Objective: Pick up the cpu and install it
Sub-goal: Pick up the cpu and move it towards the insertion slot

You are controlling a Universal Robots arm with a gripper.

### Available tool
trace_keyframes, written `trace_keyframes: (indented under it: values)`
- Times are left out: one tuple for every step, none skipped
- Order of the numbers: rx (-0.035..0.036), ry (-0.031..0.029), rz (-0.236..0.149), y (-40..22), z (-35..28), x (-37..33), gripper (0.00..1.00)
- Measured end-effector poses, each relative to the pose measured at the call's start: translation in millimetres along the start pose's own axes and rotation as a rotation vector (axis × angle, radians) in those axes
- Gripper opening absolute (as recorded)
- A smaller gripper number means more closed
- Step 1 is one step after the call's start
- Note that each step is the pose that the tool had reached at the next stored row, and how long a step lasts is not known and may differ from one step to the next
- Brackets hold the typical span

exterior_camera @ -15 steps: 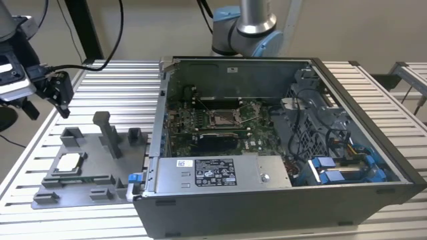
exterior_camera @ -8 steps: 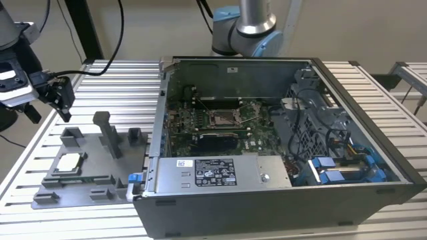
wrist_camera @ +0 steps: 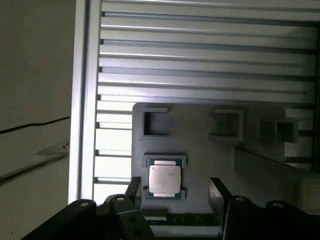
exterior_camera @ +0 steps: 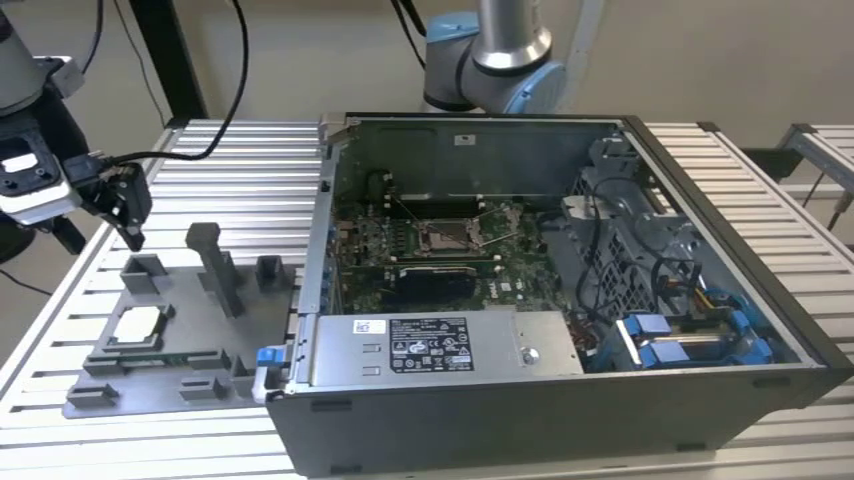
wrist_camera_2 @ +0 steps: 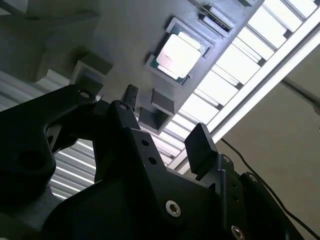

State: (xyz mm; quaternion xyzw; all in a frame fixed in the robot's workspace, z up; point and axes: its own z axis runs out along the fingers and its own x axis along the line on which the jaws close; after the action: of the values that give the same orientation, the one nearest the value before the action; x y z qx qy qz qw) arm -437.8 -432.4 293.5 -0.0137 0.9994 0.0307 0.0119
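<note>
While the fingers [wrist_camera: 219, 192] gape empty, the square silver-topped cpu [wrist_camera: 165, 179] lies flat.

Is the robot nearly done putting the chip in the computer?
Not nearly. Nothing looks done yet: the cpu lies in its pocket on the grey tray, outside the computer case. In hand: the gripper hovers above the tray, jaws open and empty. Left: the lifting, and the motherboard socket has no chip yet.

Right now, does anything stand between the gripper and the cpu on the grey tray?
Nothing visible does. In the first wrist view the open gripper hangs above the grey tray, and the cpu lies uncovered in its recess, framed between the two fingers.
</note>
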Motion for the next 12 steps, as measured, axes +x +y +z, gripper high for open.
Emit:
trace_keyframes:
  values:
    - [0.0000,0.0000,0.000,-0.1,1.0,0.1,1.00]
    - [0.0000,-0.0002,0.000,-0.1,2.2,0.1,1.00]
    - [-0.0005,-0.0005,0.000,-0.2,3.5,0.1,1.00]
    - [-0.0009,-0.0005,0.000,-0.2,4.5,0.2,1.00]
    - [-0.0011,-0.0005,0.000,-0.3,5.5,0.3,1.00]
    - [-0.0012,-0.0005,0.000,-0.3,6.5,0.3,1.00]
    - [-0.0014,-0.0005,0.000,-0.4,7.5,0.3,1.00]
    - [-0.0017,-0.0005,0.000,-0.4,8.1,0.3,1.00]
    - [-0.0016,-0.0004,0.000,-0.4,8.4,0.3,1.00]
    - [-0.0016,-0.0003,0.000,-0.5,8.6,0.3,1.00]
    - [-0.0017,-0.0003,0.000,-0.5,8.6,0.3,1.00]
    - [-0.0017,-0.0003,0.000,-0.5,8.6,0.3,1.00]
